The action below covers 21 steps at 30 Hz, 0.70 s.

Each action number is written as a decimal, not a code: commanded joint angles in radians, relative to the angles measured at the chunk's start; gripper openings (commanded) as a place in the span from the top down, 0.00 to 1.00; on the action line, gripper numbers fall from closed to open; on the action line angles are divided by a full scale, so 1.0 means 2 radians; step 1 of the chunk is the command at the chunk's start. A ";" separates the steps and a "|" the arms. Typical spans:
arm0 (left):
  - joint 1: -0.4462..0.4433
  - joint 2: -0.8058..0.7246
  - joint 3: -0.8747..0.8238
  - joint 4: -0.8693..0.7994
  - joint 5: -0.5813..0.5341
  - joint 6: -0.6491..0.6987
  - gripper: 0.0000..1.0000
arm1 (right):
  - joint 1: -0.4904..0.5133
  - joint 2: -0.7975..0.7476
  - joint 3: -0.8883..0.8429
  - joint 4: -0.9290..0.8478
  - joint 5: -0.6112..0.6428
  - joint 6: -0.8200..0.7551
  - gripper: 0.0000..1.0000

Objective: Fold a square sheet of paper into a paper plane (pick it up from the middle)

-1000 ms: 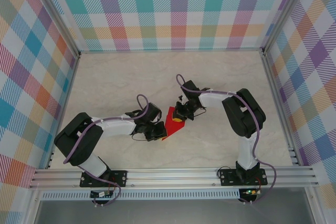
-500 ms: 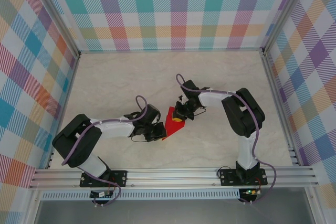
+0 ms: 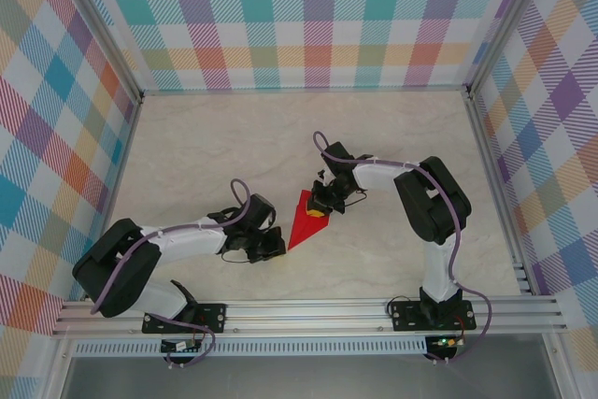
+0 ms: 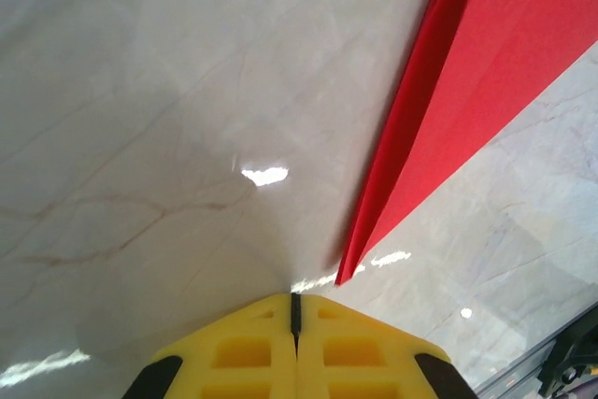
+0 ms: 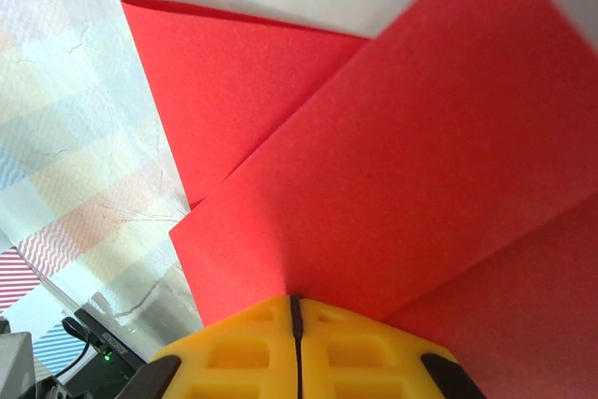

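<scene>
Folded red paper (image 3: 301, 227) lies about mid-tabletop, a little nearer the near edge than the far one. Shape: narrow triangle, broad end toward the far edge, sharp tip toward the near edge and slightly left. Right wrist view: stacked layers with straight creases, one flap angling out from under another. Left wrist view: long edge shows two layers, slightly parted near the tip.

My right fingers (image 5: 245, 350): yellow pads pressed together, seam closed, tips set on the paper's broad end. From above they sit over its far right part. Cannot tell whether a layer is caught between them or they only bear down on it.

My left fingers (image 4: 245, 352): also pressed together, holding nothing. They sit low over bare tabletop just left of the paper's tip. The tip is close ahead of the pads and slightly to the right, with a thin gap; not touching.

Tabletop (image 3: 206, 151): pale, marble-veined, glossy, with light glints near the left pads. Plaid walls (image 3: 280, 16) stand on the left, far and right edges.
</scene>
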 commanded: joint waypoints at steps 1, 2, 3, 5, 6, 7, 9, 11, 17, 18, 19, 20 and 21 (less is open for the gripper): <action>-0.002 -0.020 0.032 -0.014 -0.008 0.010 0.96 | 0.000 0.071 -0.034 -0.046 0.127 0.000 0.94; -0.003 -0.021 0.038 -0.003 -0.013 0.008 0.96 | 0.000 0.071 -0.034 -0.046 0.127 0.000 0.94; -0.004 -0.020 0.044 0.008 -0.021 0.007 0.96 | 0.001 0.071 -0.034 -0.046 0.127 0.000 0.94; -0.003 -0.014 0.055 0.025 -0.034 0.005 0.96 | 0.001 0.071 -0.034 -0.046 0.127 -0.001 0.94; -0.003 -0.008 0.061 0.032 -0.039 0.004 0.96 | 0.000 0.069 -0.034 -0.046 0.127 -0.001 0.94; -0.003 0.000 0.066 0.040 -0.042 0.004 0.96 | 0.000 0.070 -0.034 -0.045 0.127 -0.001 0.94; -0.003 0.019 0.074 0.045 -0.047 0.005 0.96 | 0.000 0.070 -0.034 -0.044 0.125 -0.001 0.94; -0.003 0.036 0.079 0.051 -0.047 0.006 0.97 | 0.000 0.069 -0.034 -0.042 0.123 -0.001 0.94; -0.003 0.061 0.072 0.052 -0.039 0.000 0.99 | 0.001 0.067 -0.027 -0.040 0.117 -0.003 0.94; -0.003 0.062 0.067 0.049 -0.037 0.000 0.99 | 0.000 0.066 -0.025 -0.040 0.116 -0.003 0.94; -0.003 0.063 0.063 0.049 -0.033 -0.002 0.99 | 0.001 0.065 -0.024 -0.040 0.115 -0.004 0.94; -0.004 0.065 0.059 0.049 -0.030 -0.003 1.00 | 0.000 0.064 -0.023 -0.039 0.114 -0.005 0.94; -0.003 0.068 0.054 0.051 -0.027 -0.007 1.00 | 0.000 0.062 -0.023 -0.037 0.113 -0.005 0.94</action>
